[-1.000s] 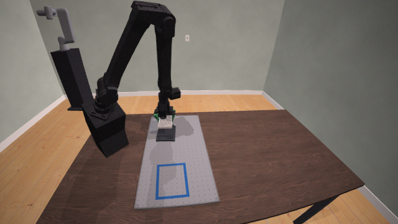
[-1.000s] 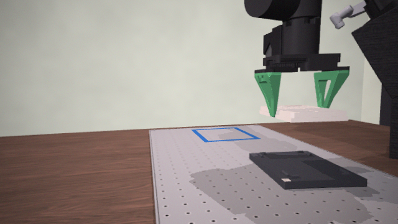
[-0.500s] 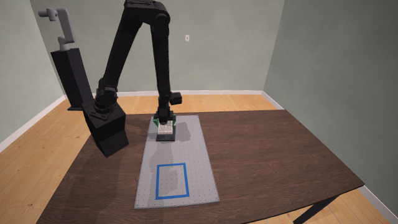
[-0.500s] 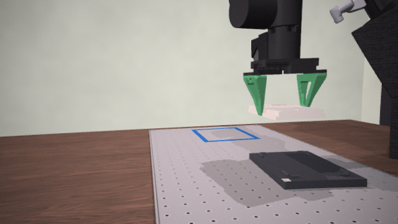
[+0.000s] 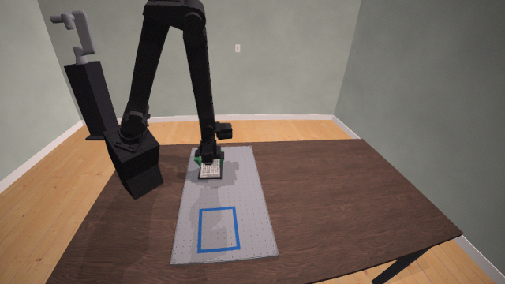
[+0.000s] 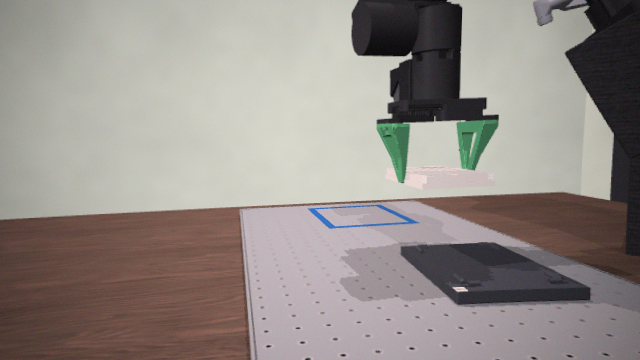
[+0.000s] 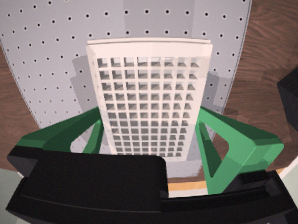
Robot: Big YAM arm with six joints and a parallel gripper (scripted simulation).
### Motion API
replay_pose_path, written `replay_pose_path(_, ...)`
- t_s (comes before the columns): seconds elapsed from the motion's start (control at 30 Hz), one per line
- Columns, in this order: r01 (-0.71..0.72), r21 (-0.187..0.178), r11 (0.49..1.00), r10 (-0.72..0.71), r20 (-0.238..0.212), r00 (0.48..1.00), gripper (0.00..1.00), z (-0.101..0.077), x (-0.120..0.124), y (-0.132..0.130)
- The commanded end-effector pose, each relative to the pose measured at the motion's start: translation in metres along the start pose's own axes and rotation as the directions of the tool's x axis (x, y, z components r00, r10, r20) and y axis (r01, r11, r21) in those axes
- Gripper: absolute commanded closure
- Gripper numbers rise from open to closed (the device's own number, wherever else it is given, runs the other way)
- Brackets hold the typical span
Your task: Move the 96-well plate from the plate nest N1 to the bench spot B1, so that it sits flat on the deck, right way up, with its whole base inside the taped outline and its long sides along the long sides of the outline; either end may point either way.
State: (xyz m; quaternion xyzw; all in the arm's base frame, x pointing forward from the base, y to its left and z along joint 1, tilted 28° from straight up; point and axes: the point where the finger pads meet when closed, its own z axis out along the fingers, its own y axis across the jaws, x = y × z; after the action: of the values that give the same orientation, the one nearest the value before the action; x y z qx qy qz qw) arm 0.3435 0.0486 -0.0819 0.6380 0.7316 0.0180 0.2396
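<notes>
The end effector (image 6: pixel 436 175) stood shut, its green fingers (image 6: pixel 396 150) clamped on the long sides of the white 96-well plate (image 6: pixel 442 177). The plate hung level in the air above the perforated deck (image 6: pixel 310 285), between the black plate nest (image 6: pixel 492 272) and the blue taped outline (image 6: pixel 362 216).

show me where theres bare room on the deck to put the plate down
Bare deck lies inside the blue taped outline, and in the strip between that outline and the black nest. The nest end is crowded: the gripper hangs above it, shut on the 96-well plate.
</notes>
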Motion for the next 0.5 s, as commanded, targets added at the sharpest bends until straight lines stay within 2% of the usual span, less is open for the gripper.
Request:
replay_pose_path(0.0, 0.018, -0.032, 0.999, -0.018, 0.001, 1.000, 1.00, -0.005, -0.009, 0.010)
replay_pose_path(0.37, 0.017, -0.038, 0.999, -0.017, 0.004, 1.000, 1.00, -0.004, -0.043, 0.016)
replay_pose_path(0.47, 0.020, -0.031, 0.999, -0.020, 0.005, 1.000, 1.00, -0.004, -0.053, 0.014)
